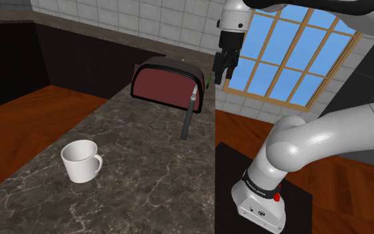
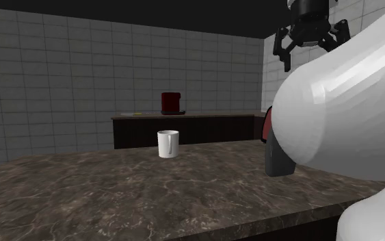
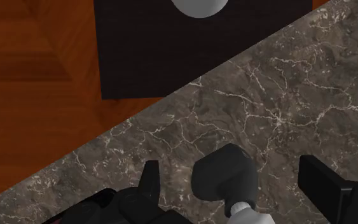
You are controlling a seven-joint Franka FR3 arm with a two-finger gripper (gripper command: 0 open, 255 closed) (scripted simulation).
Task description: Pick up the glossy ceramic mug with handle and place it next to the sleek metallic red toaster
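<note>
End effector [image 1: 220,78] aloft, far fr. mug [image 1: 80,161]

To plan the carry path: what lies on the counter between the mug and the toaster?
In the shoulder view, nothing but bare marbled counter lies between the white mug and the red toaster.

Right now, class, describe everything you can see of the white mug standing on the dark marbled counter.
The glossy white mug with a loop handle is a plain round cup, slightly narrower toward its base, mouth up and apparently empty. It stands upright on the dark veined stone-look counter, its handle pointing toward the shoulder view's right. Only the counter touches it; the dark red toaster sits apart farther along, and the open black claw hangs near that toaster, well away.
</note>
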